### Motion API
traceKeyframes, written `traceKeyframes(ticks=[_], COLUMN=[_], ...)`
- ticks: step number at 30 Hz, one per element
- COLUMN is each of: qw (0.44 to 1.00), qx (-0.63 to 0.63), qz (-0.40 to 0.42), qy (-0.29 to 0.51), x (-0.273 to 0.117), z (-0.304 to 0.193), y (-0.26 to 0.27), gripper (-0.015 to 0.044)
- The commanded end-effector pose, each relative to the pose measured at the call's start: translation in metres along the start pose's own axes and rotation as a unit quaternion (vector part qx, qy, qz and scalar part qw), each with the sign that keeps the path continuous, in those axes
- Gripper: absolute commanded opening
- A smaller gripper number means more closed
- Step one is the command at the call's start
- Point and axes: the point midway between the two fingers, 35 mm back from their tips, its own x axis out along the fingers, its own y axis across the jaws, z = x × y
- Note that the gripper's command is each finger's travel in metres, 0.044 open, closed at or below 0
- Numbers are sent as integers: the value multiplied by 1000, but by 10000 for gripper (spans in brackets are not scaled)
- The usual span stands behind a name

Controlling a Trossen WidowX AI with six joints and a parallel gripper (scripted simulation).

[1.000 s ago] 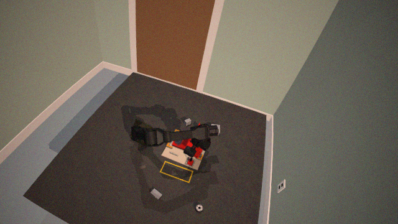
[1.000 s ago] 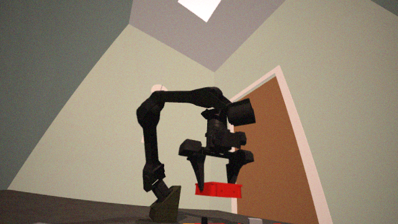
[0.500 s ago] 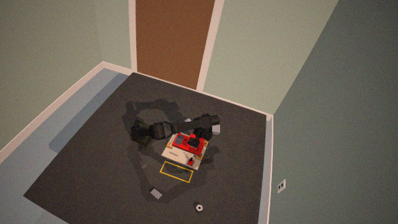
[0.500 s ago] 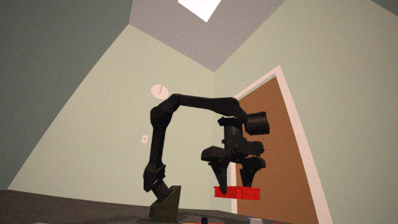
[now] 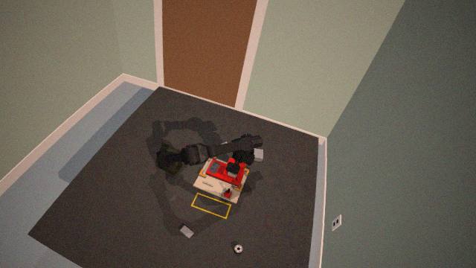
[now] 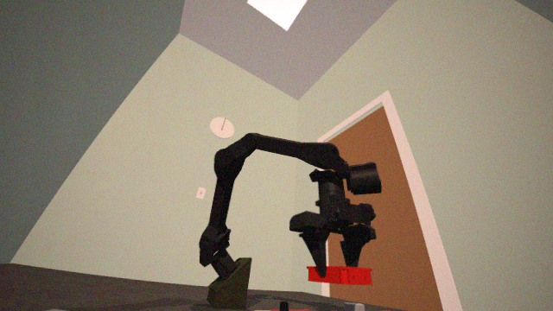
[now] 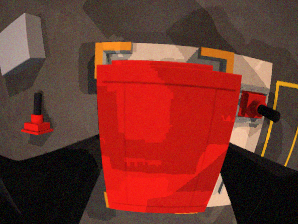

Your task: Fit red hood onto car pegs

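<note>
My gripper (image 6: 337, 268) (image 7: 163, 144) (image 5: 235, 167) is shut on the red hood (image 6: 340, 276) (image 7: 166, 136) and holds it level in the air, one finger on each long side. In the wrist view the hood fills the middle and hides most of the car below it. The red car chassis (image 5: 221, 172) sits in the cream jig plate (image 5: 217, 190) (image 7: 256, 70) with orange corner marks (image 7: 113, 50). The hood hangs roughly above the jig. I cannot see the pegs or the corner holes.
A yellow outlined rectangle (image 5: 210, 214) (image 7: 274, 123) lies on the dark mat beside the jig. A small red part with a black stick (image 5: 227, 193) (image 7: 256, 106) sits on the plate's edge, and another (image 7: 36, 123) stands near a grey block (image 5: 258, 154) (image 7: 20, 43). A second grey block (image 5: 187, 231) and a small wheel (image 5: 238, 248) lie farther off.
</note>
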Motion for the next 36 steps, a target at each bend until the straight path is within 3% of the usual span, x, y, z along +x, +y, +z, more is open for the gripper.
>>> traceKeyframes(ticks=[1, 7, 36], qw=[1000, 1000, 1000], qx=[-5, -5, -5], qz=[-5, -5, -5], qy=[6, 6, 6], x=[20, 41, 41], z=[-3, -5, -5], y=[-1, -1, -1], gripper=[0, 0, 0])
